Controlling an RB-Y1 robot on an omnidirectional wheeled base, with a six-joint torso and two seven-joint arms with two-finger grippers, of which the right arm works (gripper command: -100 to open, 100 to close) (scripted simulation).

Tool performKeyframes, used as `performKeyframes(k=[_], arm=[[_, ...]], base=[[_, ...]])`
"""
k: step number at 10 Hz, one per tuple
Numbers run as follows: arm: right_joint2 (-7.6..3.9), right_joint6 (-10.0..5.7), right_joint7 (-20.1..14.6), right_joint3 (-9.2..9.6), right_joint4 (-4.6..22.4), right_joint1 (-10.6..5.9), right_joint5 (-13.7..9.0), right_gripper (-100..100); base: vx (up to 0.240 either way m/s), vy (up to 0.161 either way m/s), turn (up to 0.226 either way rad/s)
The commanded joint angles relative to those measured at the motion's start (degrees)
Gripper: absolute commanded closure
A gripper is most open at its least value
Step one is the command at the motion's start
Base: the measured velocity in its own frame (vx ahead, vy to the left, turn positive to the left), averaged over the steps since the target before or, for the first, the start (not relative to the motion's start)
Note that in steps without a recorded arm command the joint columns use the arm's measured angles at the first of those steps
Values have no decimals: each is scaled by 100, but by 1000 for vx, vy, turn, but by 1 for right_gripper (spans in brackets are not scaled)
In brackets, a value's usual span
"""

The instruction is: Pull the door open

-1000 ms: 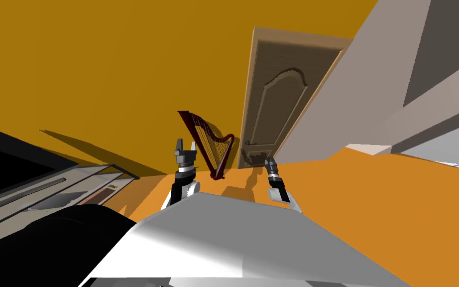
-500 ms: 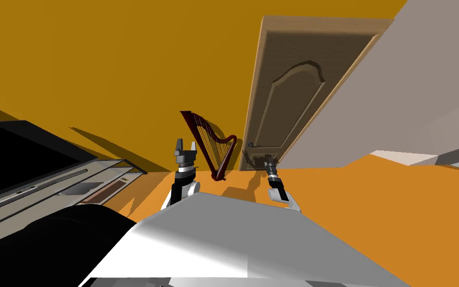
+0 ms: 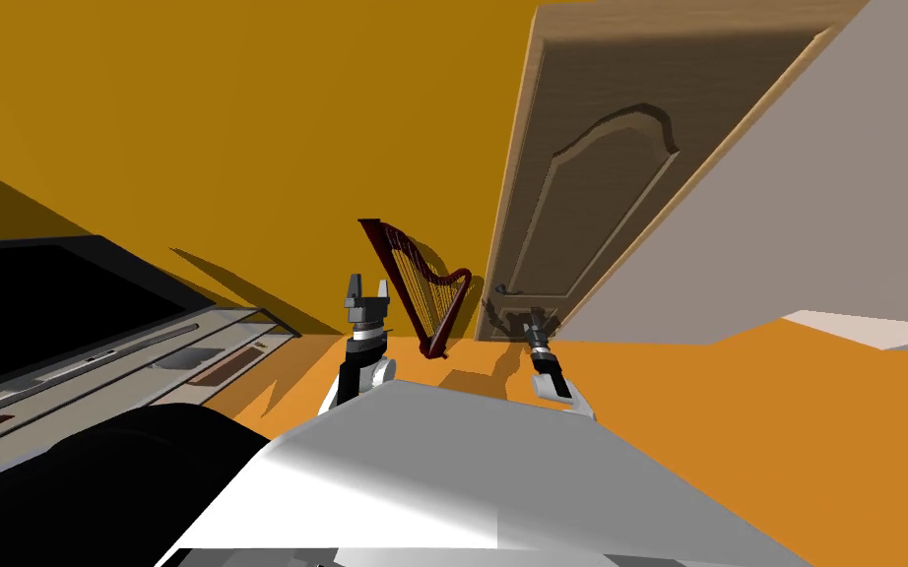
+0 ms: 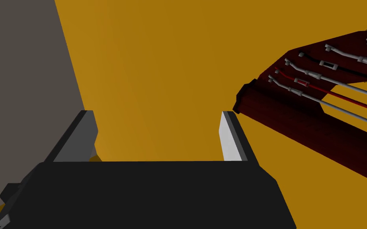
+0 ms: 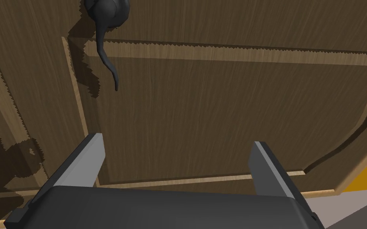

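Closed in on wooden door (image 5: 226, 99); right gripper (image 5: 177, 141) stood wide, empty; dark lever handle (image 5: 106, 47) lay ahead, untouched. Rigid, likely heavy; grasp there.

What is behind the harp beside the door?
Behind the harp is the plain ochre wall, visible between its strings. The dark red frame hides narrow strips of wall, and its base covers where wall meets the orange floor.

The harp (image 3: 419, 293) stands left of the door (image 3: 580, 187), before the wall (image 3: 196, 118).
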Motion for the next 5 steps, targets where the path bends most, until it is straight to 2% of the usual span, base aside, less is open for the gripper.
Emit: performKeyframes(k=[1,5], arm=[[-31,-45,-19,0,255,-98,-22,-100],[-120,-136,-79,5,822,-298,-79,-100]], base=[[61,-35,136],[86,-45,129]])
